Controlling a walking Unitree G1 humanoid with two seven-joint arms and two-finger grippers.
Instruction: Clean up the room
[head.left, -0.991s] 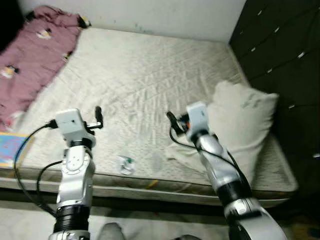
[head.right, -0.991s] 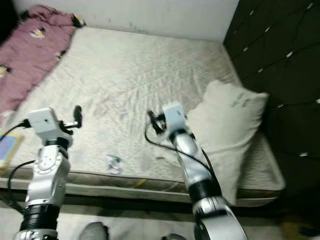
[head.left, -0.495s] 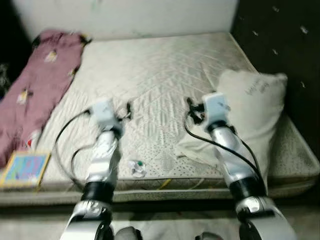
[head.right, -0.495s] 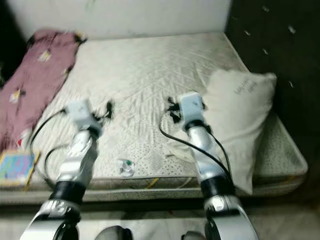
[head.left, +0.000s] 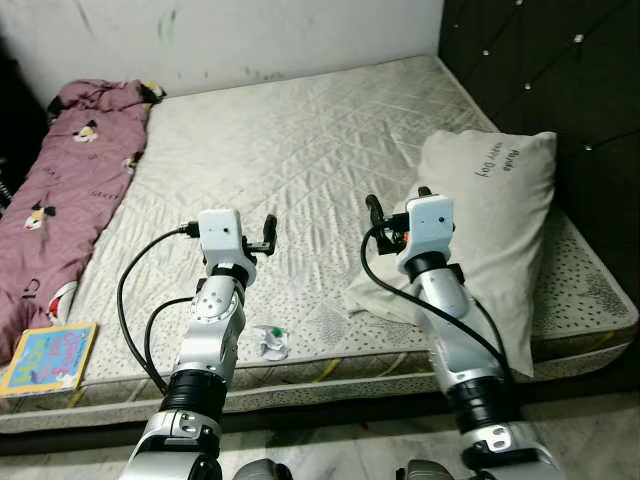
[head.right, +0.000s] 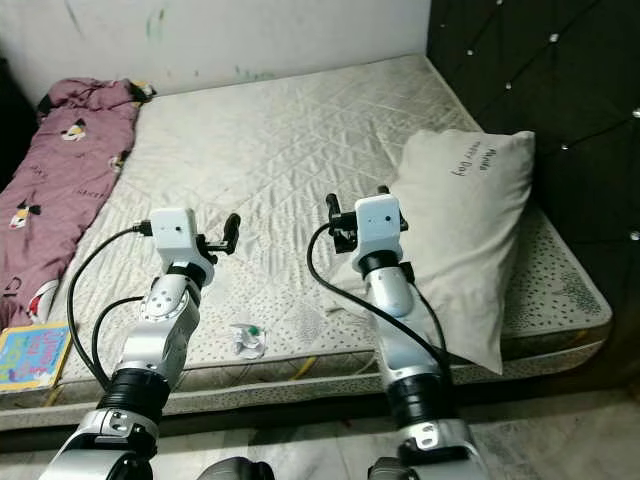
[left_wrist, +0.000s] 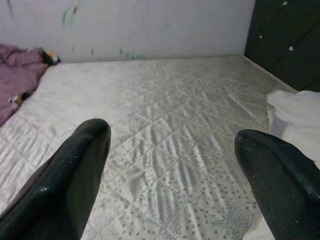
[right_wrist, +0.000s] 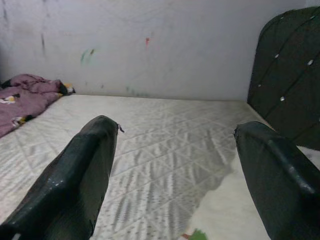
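Note:
A bare quilted mattress (head.left: 300, 140) lies in front of me. On it, by the front edge, is a small crumpled white wrapper (head.left: 270, 342) with a green spot. A white pillow (head.left: 490, 220) rests at the right side, and a maroon patterned blanket (head.left: 70, 190) lies bunched along the left. A colourful book (head.left: 48, 357) sits on the front left corner. Both arms are raised over the mattress's front part. My left gripper (left_wrist: 172, 134) is open and holds nothing, just above and beyond the wrapper. My right gripper (right_wrist: 178, 127) is open too, beside the pillow's near left edge.
A dark tufted headboard (head.left: 540, 60) stands along the right of the bed. A marked white wall (head.left: 250, 35) runs behind it. A strip of floor (head.left: 330, 450) shows below the mattress edge at my feet.
The whole picture has swung and gone from blurred to sharp, so the camera moved. Both arms stay raised with open grippers; nothing on the bed has shifted.

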